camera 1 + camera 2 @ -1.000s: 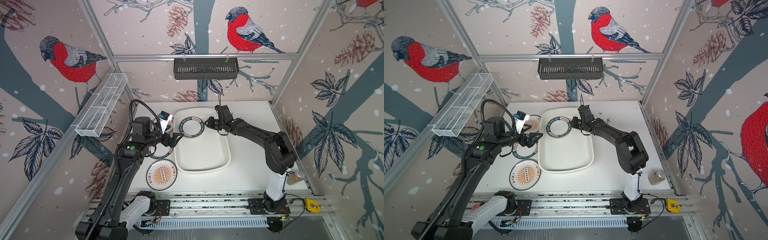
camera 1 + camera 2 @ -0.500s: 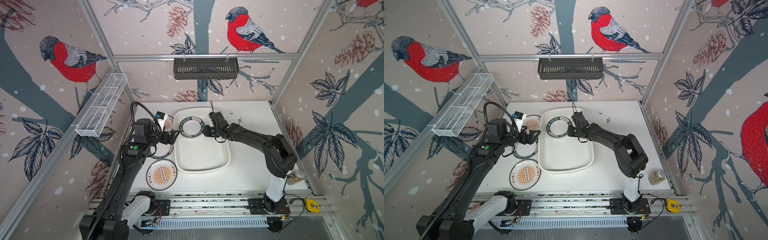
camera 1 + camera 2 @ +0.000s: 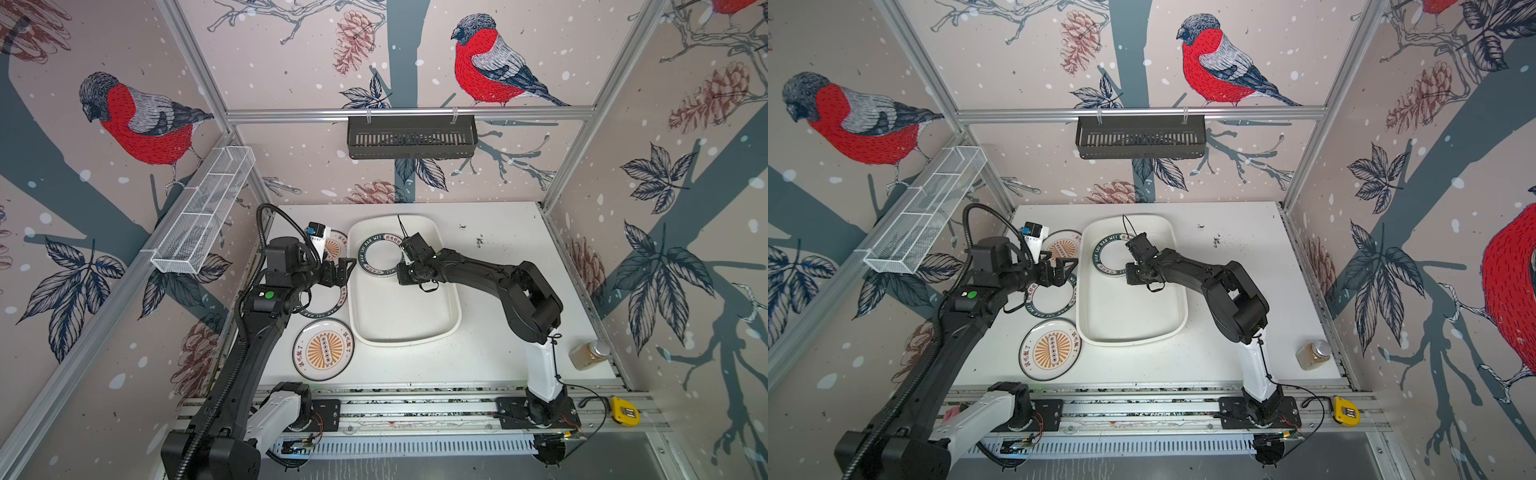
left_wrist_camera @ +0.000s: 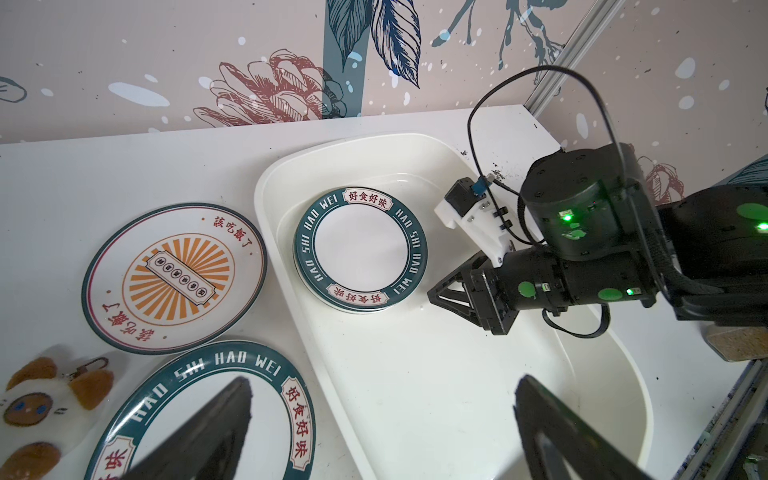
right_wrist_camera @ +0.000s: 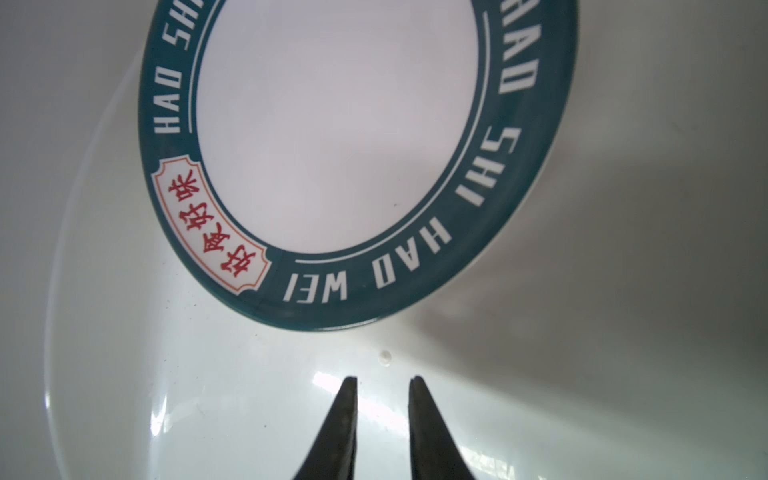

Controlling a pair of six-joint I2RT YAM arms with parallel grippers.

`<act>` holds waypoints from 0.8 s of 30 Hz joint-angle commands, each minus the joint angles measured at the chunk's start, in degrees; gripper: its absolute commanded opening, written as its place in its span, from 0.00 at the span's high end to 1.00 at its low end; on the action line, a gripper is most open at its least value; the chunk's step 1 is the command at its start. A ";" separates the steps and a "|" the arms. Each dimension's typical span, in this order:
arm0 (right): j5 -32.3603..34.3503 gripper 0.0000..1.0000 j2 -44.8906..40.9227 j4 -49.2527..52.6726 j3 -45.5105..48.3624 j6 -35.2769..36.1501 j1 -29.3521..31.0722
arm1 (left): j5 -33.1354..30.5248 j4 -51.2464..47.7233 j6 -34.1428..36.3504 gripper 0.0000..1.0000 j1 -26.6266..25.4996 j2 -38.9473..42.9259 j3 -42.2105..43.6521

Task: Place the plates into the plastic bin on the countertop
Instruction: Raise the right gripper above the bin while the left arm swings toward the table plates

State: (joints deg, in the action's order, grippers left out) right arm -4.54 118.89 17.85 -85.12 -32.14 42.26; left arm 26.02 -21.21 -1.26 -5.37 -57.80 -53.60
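Bin (image 3: 399,307) on countertop (image 3: 498,249) holds green plate (image 3: 380,254), flat, far-left corner. My right gripper (image 5: 382,380) low inside bin, just beside that plate, fingers narrowly apart, gripping nothing. My left gripper (image 4: 380,395) spread wide, empty, above second green plate (image 3: 1050,300) and bin's left rim. Far sunburst plate (image 3: 334,247) and near sunburst plate (image 3: 324,350) lie left of bin. Jar (image 3: 590,354) front right.

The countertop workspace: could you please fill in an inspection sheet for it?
Surface: white countertop, dirt specks toward the back.
Job's things: green-rimmed plate in plastic bin; two sunburst plates and another green-rimmed plate outside, left of it.
Clutter: jar, tape measure, plush toy.
Tools: left tool open, by the bin's left rim; right tool slightly open, empty, in the bin.
Cables: loop at right wrist.
Surroundings: black rack, wire basket on walls.
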 commanded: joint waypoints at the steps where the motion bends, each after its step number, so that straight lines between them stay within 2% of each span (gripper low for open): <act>1: -0.29 0.75 1.67 -0.22 -1.54 0.72 -0.07 | 1.70 2.59 -0.06 0.02 0.09 -0.27 -0.29; 14: -2.01 0.75 8.08 0.58 -8.30 1.20 -1.04 | 3.76 2.52 0.20 0.02 0.18 -0.86 -0.62; 24: -0.99 0.74 1.47 -0.28 -2.30 1.16 -0.73 | 0.34 1.07 3.63 0.02 0.20 -1.06 -1.47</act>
State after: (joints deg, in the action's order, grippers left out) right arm -6.07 122.89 18.28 -88.88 -31.35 41.32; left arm 28.16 -20.88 -0.47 -5.30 -58.78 -54.08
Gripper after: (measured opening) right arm 0.264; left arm 0.981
